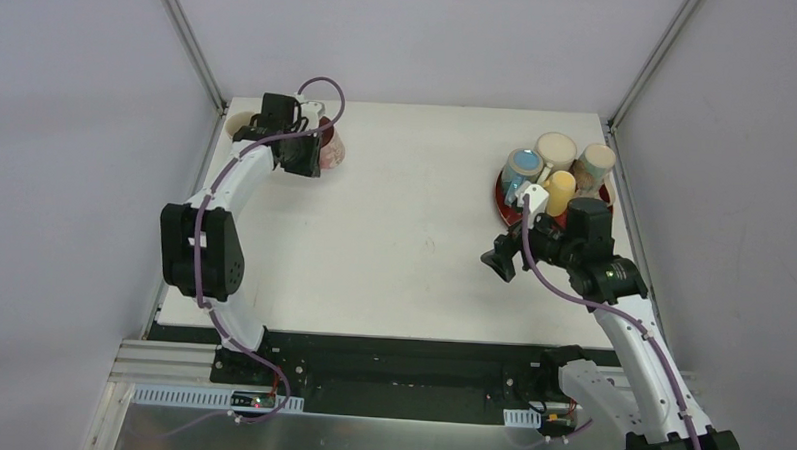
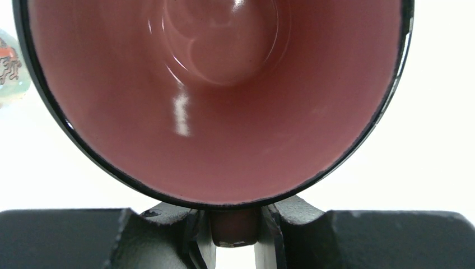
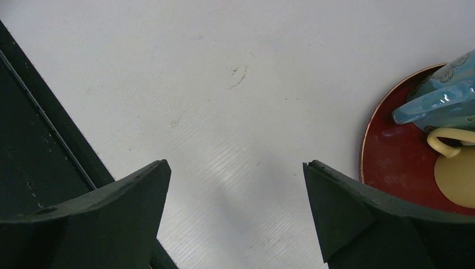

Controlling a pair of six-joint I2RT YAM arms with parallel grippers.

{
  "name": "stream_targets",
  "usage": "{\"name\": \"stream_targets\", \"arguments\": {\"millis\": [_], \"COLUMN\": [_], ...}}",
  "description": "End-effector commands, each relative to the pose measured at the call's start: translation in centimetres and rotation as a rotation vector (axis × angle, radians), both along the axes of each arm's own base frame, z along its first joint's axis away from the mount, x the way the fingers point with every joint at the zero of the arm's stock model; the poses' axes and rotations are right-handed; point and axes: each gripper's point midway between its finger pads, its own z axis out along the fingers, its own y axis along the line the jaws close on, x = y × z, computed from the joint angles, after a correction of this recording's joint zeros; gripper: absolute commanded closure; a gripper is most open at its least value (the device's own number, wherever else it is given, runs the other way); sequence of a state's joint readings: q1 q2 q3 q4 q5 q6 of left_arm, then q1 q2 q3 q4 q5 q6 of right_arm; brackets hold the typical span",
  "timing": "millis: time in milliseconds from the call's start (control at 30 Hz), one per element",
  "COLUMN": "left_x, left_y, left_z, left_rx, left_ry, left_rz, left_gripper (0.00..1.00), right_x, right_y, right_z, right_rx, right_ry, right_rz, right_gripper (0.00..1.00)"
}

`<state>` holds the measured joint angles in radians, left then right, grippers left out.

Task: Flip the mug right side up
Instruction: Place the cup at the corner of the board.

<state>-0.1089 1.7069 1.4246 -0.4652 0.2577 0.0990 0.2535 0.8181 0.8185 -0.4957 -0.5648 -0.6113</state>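
Note:
A mug with a pink inside and a thin black rim point(image 2: 218, 101) fills the left wrist view, its mouth facing the camera. My left gripper point(image 2: 235, 230) is shut on the mug's handle point(image 2: 234, 228), which sits between the two fingers. In the top view the mug point(image 1: 331, 148) is at the far left corner of the table, mostly hidden by the left gripper point(image 1: 302, 152). My right gripper point(image 3: 235, 174) is open and empty above the bare table; it also shows in the top view point(image 1: 500, 261), left of the red tray.
A red round tray point(image 1: 502, 194) at the far right holds several mugs: light blue point(image 1: 523, 167), cream point(image 1: 555, 148), yellow point(image 1: 560, 191) and another point(image 1: 595, 164). Its rim shows in the right wrist view point(image 3: 392, 162). A round object point(image 1: 240, 122) lies behind the left gripper.

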Motion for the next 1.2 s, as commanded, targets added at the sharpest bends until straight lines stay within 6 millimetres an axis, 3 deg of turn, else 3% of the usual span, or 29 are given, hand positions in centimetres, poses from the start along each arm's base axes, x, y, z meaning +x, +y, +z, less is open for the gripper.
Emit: {"name": "stream_targets", "arguments": {"millis": [0,533,1167], "left_x": [3.6,6.7,9.3], "left_y": [1.5,4.9,6.7], "left_z": [4.2,1.0,-1.8], "left_rx": [0.039,0.072,0.084], "left_ry": [-0.153,-0.078,-0.026], "left_rz": [0.033,0.164,0.256], "left_gripper": [1.0,1.0,1.0], "right_x": [0.3,0.5,0.7], "right_y": [0.2,0.1,-0.2], "right_z": [1.0,0.9,0.7], "right_rx": [0.033,0.054,0.071], "right_ry": [-0.044,-0.032,-0.021], "right_rz": [0.008,0.0,-0.012], "right_gripper": [0.01,0.01,0.01]}}
